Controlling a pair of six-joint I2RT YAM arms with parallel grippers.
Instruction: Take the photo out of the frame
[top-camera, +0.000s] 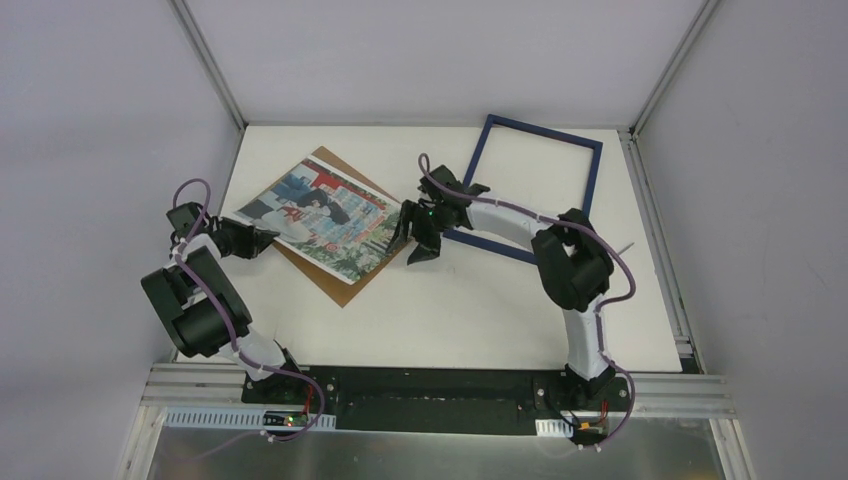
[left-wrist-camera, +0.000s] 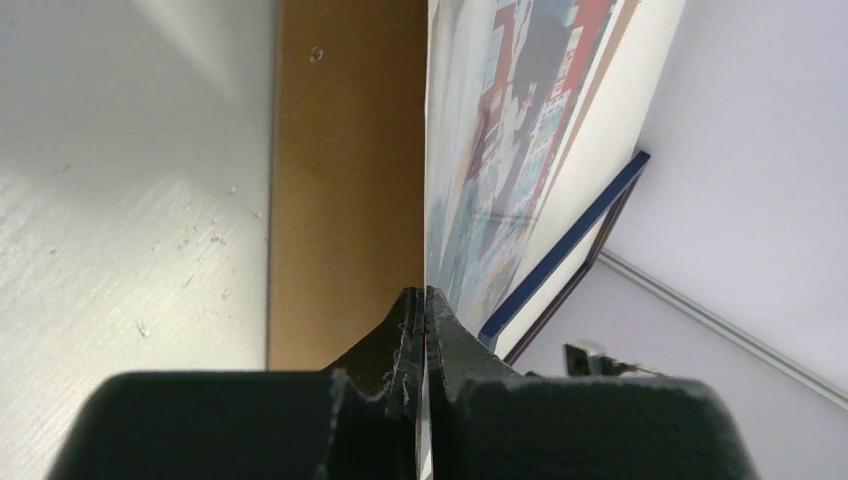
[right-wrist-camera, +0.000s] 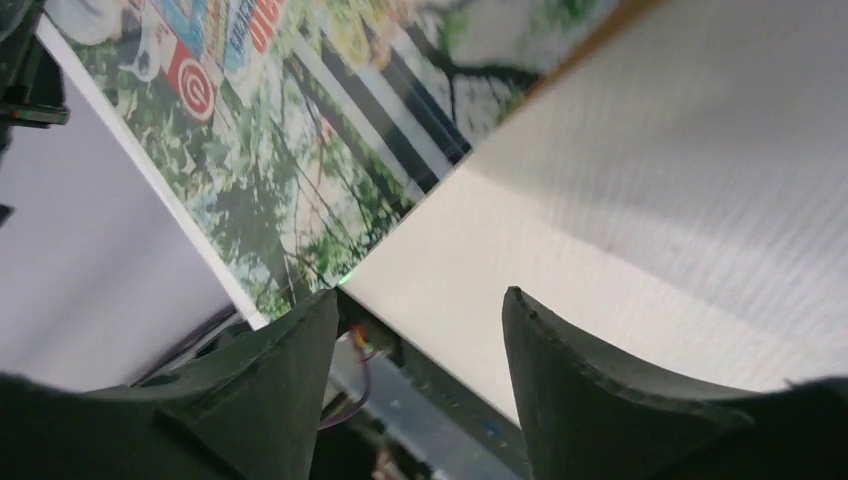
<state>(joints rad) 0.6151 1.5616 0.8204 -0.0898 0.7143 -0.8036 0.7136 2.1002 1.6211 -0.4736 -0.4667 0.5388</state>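
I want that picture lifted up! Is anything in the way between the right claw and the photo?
Nothing visible is. The right gripper stands open just at one corner of the photo. The left gripper is shut on the photo's opposite edge, and the backing board lies underneath, not between.

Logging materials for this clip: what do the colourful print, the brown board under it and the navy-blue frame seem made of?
The colourful rectangular photo looks like thin paper, its edge sheet-thin in the left wrist view. The plain brown board under it looks like matte hardboard or fibreboard, smooth and uniform. The thin navy-blue rectangular frame has a painted-looking border; wood or plastic, unclear.
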